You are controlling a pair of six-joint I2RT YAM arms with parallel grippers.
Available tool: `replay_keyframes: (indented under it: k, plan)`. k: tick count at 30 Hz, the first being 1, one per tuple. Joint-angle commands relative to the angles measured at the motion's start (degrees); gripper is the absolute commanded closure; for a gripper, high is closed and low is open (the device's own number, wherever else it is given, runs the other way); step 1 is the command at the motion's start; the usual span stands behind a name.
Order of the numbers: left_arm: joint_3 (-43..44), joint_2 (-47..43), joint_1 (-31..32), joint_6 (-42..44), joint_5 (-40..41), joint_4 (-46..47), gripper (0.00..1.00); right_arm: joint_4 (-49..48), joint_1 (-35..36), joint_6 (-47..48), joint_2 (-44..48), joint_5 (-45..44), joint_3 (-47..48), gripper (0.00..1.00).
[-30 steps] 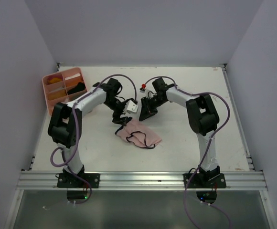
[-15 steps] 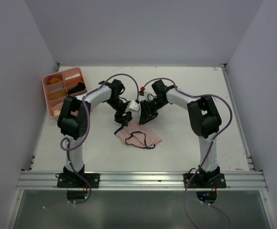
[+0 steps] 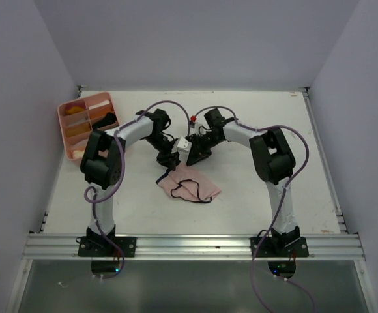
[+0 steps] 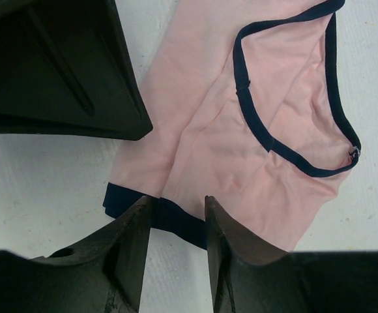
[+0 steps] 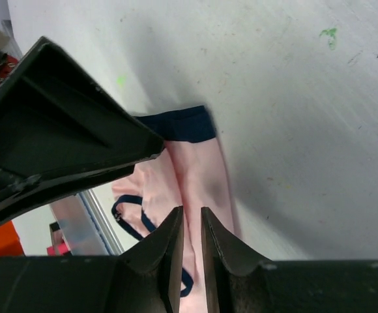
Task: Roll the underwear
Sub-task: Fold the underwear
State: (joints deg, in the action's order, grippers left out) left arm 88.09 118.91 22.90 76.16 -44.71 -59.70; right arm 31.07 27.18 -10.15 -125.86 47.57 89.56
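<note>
Nearest, on the white table (image 3: pixel 254 208): pale pink underwear (image 3: pixel 192 188) with thin dark edging, lying flat and loosely folded near the middle. At its far left corner, left gripper (image 3: pixel 169 163), pointing down over the dark waistband (image 4: pixel 120 199), jaws a moderate gap apart, cloth not lifted. Just beside it, right gripper (image 3: pixel 193 155), jaws narrowly apart, clamping nothing. Farthest, far left: pink tray (image 3: pixel 64 130), with black cloth in one compartment.
</note>
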Motion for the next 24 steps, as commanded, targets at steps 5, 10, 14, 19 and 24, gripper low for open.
replay_keyframes:
  k: [5,10,14,19,24]
  plan:
    - [1.64,1.41,0.13,0.31,-0.99,-1.64,0.68,-1.63,0.68,-0.05,-2.63,-0.81,1.85,0.79]
    - [2.61,1.67,0.57,0.22,-0.56,-2.43,1.0,-1.63,0.86,0.57,-3.69,-1.25,1.41,0.8]
    - [2.61,-0.17,0.57,0.66,-2.31,-2.7,1.0,-1.54,1.21,1.54,-4.39,-1.34,0.97,0.81]
    - [2.52,-1.58,0.4,-1.62,-3.19,-0.33,1.0,-1.01,1.3,2.15,-5.0,-1.17,0.7,0.81]
    - [3.05,-1.49,-0.39,-3.82,-4.16,2.13,1.0,-0.57,1.3,2.68,-5.09,-0.81,0.79,0.81]
